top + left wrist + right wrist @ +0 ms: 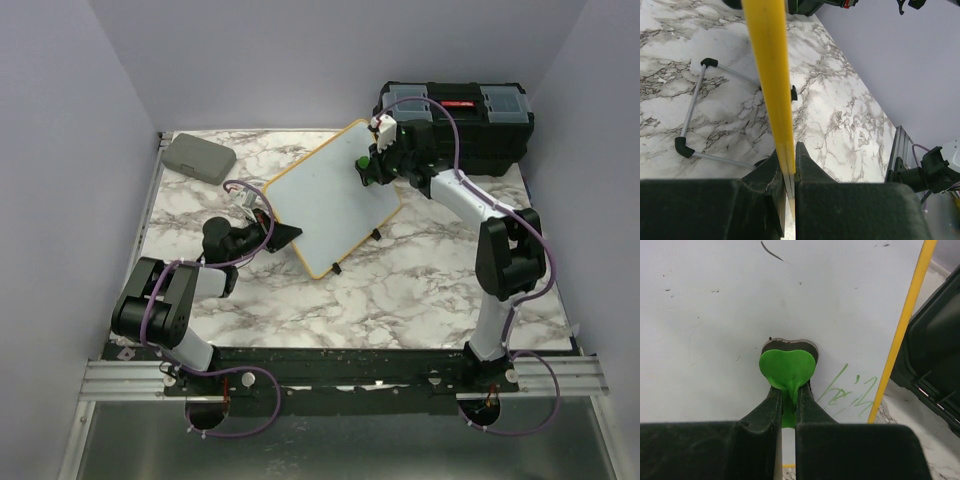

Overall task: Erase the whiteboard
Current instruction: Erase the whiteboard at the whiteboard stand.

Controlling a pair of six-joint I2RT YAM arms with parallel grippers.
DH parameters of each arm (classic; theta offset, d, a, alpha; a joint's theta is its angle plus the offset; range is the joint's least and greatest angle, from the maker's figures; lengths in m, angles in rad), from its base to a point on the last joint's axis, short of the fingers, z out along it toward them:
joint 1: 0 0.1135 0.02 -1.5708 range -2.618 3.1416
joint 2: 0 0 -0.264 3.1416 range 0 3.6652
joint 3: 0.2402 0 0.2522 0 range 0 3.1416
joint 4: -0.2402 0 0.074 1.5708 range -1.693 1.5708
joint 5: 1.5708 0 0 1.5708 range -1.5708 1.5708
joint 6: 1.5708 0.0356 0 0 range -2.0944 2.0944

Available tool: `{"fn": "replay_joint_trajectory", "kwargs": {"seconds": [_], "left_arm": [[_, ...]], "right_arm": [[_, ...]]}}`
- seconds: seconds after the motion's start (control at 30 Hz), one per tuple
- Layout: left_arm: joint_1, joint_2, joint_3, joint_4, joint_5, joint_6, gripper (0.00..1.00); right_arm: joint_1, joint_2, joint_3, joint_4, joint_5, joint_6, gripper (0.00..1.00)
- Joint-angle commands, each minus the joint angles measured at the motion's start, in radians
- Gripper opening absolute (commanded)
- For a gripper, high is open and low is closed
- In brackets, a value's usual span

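The whiteboard point(335, 200), white with a yellow frame, stands tilted in the middle of the marble table. My left gripper point(277, 235) is shut on its lower left edge; in the left wrist view the yellow frame point(771, 75) runs up from between my jaws point(789, 162). My right gripper point(368, 166) is shut on a green heart-shaped eraser point(787, 367), pressed against the board face point(715, 315). Faint green handwriting point(850, 392) lies just right of the eraser, near the yellow right edge point(900, 335).
A black toolbox point(470, 115) stands at the back right behind the right arm. A flat grey case point(198, 157) lies at the back left. The board's wire stand with black feet point(692, 120) rests on the table behind it.
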Motion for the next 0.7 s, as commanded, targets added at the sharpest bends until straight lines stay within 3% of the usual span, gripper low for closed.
{"fn": "replay_joint_trajectory", "kwargs": {"seconds": [0.0, 0.17, 0.37, 0.67], "left_arm": [[-0.02, -0.006, 0.013, 0.027, 0.127, 0.012, 0.0], [-0.02, -0.005, 0.015, 0.025, 0.129, 0.015, 0.0], [-0.02, 0.0, 0.014, 0.025, 0.132, 0.02, 0.0], [-0.02, 0.0, 0.019, 0.021, 0.136, 0.015, 0.0]], "right_arm": [[-0.002, 0.04, 0.029, -0.068, 0.04, 0.042, 0.01], [-0.001, 0.059, -0.014, -0.211, -0.056, -0.078, 0.01], [-0.002, 0.009, -0.156, -0.205, -0.067, -0.145, 0.01], [-0.005, 0.037, -0.058, -0.062, 0.09, 0.007, 0.01]]}}
